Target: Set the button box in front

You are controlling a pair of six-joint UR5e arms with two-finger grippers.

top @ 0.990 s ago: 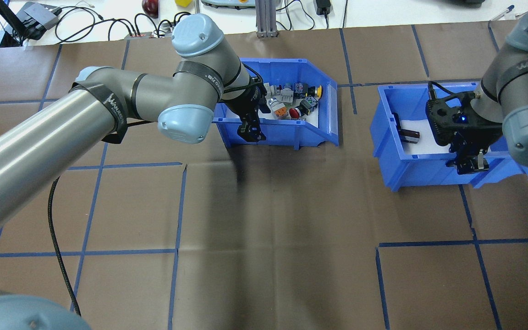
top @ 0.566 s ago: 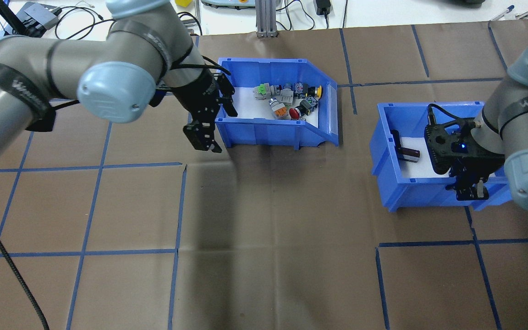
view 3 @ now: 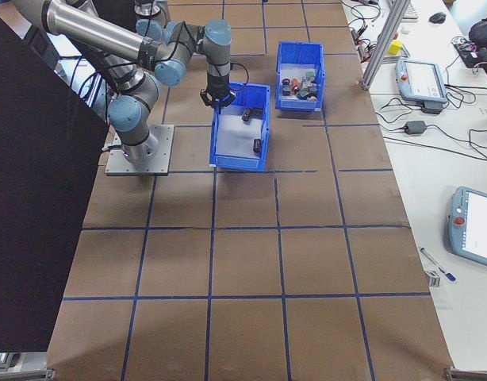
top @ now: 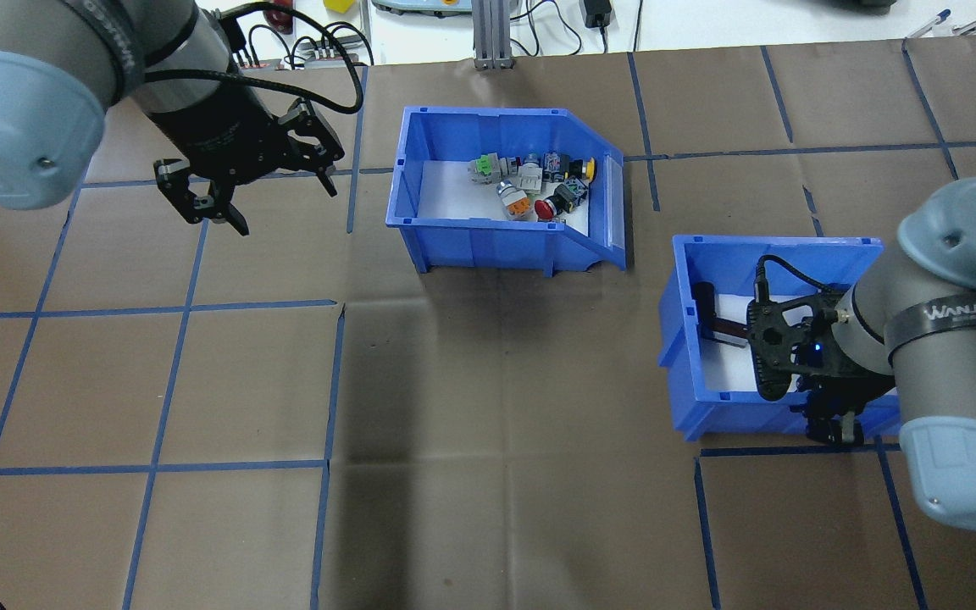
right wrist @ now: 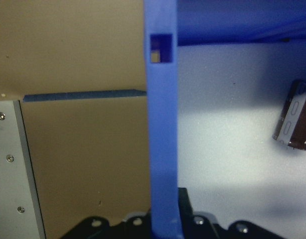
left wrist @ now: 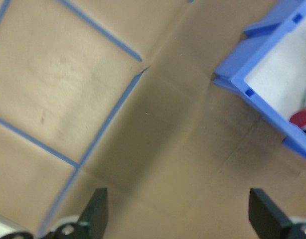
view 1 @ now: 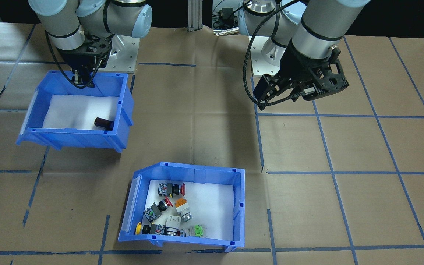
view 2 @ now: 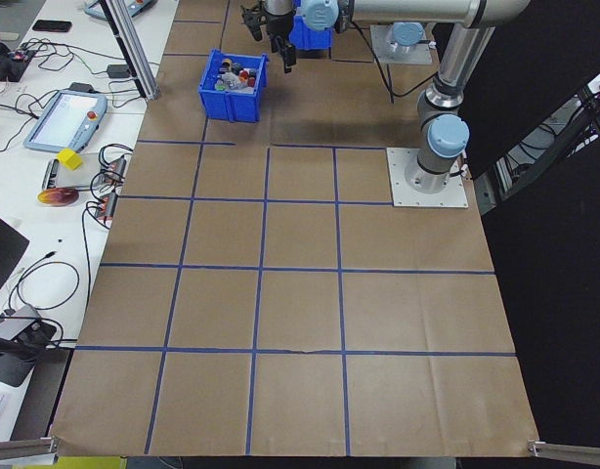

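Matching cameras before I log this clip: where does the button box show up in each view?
Front-facing: button box, bottom centre.
Overhead: upper centre.
Exterior left: small, top, left of centre.
Exterior right: top, right of centre.
Left wrist: only a corner, upper right.
Right wrist: not in it; that blue wall is the other bin.
Shared landmark: the red-capped button.

Both arms had silver-grey tube links with pale blue joint caps; right arm (top: 945,339) carried a black band lettered "WANJEED"; left arm (top: 73,42) had black cable looped at wrist; both ended in black skeletal wrist mounts; bases bolted on grey plates.
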